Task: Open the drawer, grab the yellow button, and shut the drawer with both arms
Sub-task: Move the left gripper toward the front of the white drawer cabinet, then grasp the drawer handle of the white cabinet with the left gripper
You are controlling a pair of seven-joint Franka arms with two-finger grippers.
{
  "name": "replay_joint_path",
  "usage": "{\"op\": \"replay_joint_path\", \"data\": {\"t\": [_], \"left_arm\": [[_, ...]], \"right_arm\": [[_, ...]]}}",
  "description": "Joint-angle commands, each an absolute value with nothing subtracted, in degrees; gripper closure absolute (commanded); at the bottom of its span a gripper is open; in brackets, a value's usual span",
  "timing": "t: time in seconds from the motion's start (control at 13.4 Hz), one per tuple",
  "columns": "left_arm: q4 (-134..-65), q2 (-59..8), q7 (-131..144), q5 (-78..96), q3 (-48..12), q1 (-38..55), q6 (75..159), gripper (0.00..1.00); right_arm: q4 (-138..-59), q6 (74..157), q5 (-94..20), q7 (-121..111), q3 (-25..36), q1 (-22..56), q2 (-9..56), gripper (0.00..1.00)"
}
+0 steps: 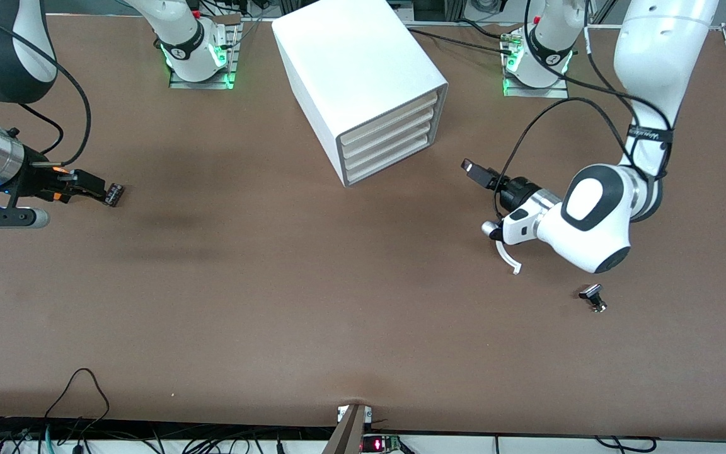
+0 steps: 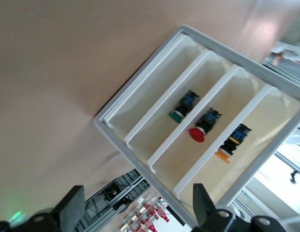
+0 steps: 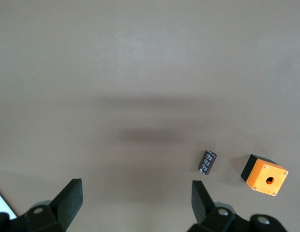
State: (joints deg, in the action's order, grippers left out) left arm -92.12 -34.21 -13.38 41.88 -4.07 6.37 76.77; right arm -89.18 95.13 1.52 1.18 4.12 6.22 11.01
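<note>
The white cabinet (image 1: 363, 82) stands on the table between the two arm bases, all its drawers (image 1: 388, 145) pushed in flush. In the left wrist view the button (image 2: 233, 143) with the orange cap lies inside the drawer (image 2: 266, 130) farthest from the tabletop. My left gripper (image 1: 473, 171) hovers over the table beside the cabinet's front, pointing at it. Its fingers (image 2: 72, 205) stand open and hold nothing. My right gripper (image 1: 113, 193) hangs over the table at the right arm's end, open (image 3: 135, 205) and holding nothing.
A green-capped button (image 2: 181, 108) and a red-capped one (image 2: 203, 128) lie in two other drawers. The right wrist view shows an orange box with a hole (image 3: 265, 175) and a small black ribbed block (image 3: 207, 161) on the table. A small dark object (image 1: 593, 298) lies near the left arm.
</note>
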Motion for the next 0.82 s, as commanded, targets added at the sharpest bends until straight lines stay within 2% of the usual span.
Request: {"op": "replay_joint_path", "data": {"t": [0.0, 0.52, 0.74], "left_arm": [[-96.3, -33.5, -20.5, 51.2, -4.2, 6.3, 77.6, 0.02], [-107.5, -31.4, -35.7, 59.9, -6.6, 5.9, 79.1, 0.02], [-115.3, -29.3, -45.5, 64.2, -7.6, 6.2, 80.3, 0.02]], "right_arm": [[-88.8, 93.8, 1.5, -0.9, 4.0, 7.5, 12.0, 0.00], [-88.4, 93.5, 1.5, -2.9, 4.0, 12.6, 12.0, 0.00], [-88.4, 92.3, 1.1, -6.7, 4.1, 12.7, 12.0, 0.00]]}}
